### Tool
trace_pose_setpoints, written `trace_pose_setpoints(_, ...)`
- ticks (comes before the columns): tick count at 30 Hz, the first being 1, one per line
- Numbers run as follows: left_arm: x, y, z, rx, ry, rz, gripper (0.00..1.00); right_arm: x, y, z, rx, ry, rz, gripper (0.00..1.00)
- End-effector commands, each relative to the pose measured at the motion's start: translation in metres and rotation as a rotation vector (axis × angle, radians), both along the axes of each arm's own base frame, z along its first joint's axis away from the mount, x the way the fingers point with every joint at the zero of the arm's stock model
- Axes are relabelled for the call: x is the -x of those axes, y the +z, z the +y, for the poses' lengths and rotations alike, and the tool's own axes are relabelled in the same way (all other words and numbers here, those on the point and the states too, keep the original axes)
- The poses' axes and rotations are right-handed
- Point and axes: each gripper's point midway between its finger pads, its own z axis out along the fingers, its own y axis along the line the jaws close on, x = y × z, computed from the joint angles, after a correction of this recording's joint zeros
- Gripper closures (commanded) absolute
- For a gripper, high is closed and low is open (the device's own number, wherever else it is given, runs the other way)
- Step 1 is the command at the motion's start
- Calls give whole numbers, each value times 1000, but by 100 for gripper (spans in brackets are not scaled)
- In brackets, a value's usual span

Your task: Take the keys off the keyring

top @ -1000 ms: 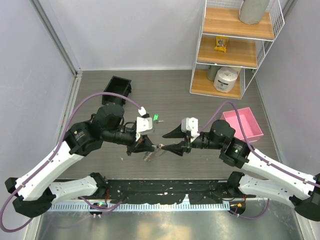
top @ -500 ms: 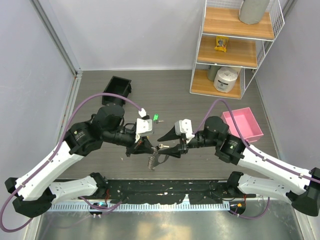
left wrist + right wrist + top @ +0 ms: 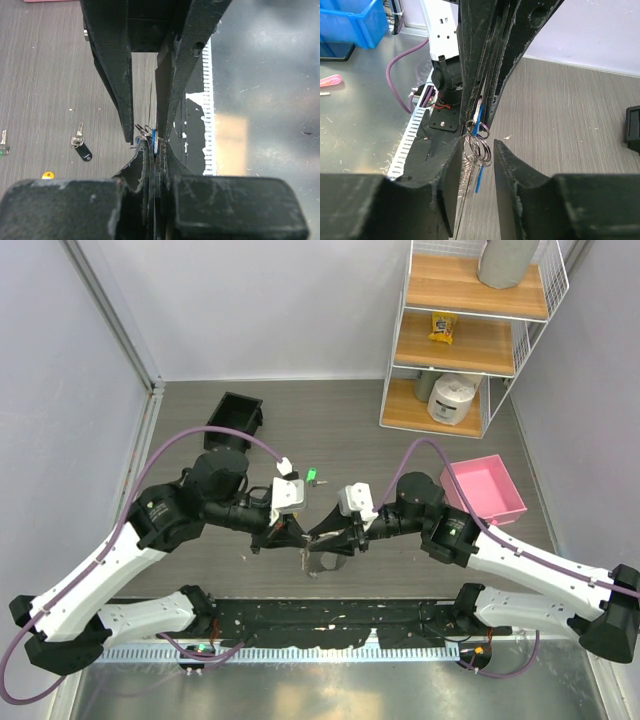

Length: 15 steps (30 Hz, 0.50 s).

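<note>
Above the table (image 3: 400,430), the left gripper (image 3: 154,146) is pinching the blue key (image 3: 479,114); the right gripper (image 3: 476,145) (jaws apart) is straddling the keyring (image 3: 481,150), likely risking a glancing, slipping grab.

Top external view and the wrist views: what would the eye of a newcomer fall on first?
The grippers meet tip to tip at the centre: the left gripper is shut on the keyring, whose silver rings hang between the fingers of the open right gripper. A green-headed key lies loose just beyond them, and a pink tray sits at the right.
</note>
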Motion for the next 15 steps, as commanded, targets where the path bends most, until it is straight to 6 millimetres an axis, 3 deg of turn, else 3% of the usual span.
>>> trace_pose_setpoints(1, 5, 26, 1, 71, -26, -54, 100, 4, 28, 2, -65, 22, -50, 65)
trace_pose_setpoints(7, 4, 25, 2, 70, -17, -61, 100, 5, 26, -3, -61, 12, -46, 72)
trace_pose_setpoints(9, 4, 25, 3, 69, -14, -62, 100, 5, 26, -4, -64, 3, -46, 79)
trace_pose_setpoints(10, 4, 25, 3, 69, -14, -62, 100, 5, 26, -5, -67, 3, -46, 90)
trace_pose_setpoints(11, 4, 24, 4, 66, -13, -61, 100, 5, 27, -6, -69, -2, -42, 95)
trace_pose_setpoints(15, 4, 22, 4, 61, -10, -58, 100, 5, 28, -8, -87, -18, -24, 95)
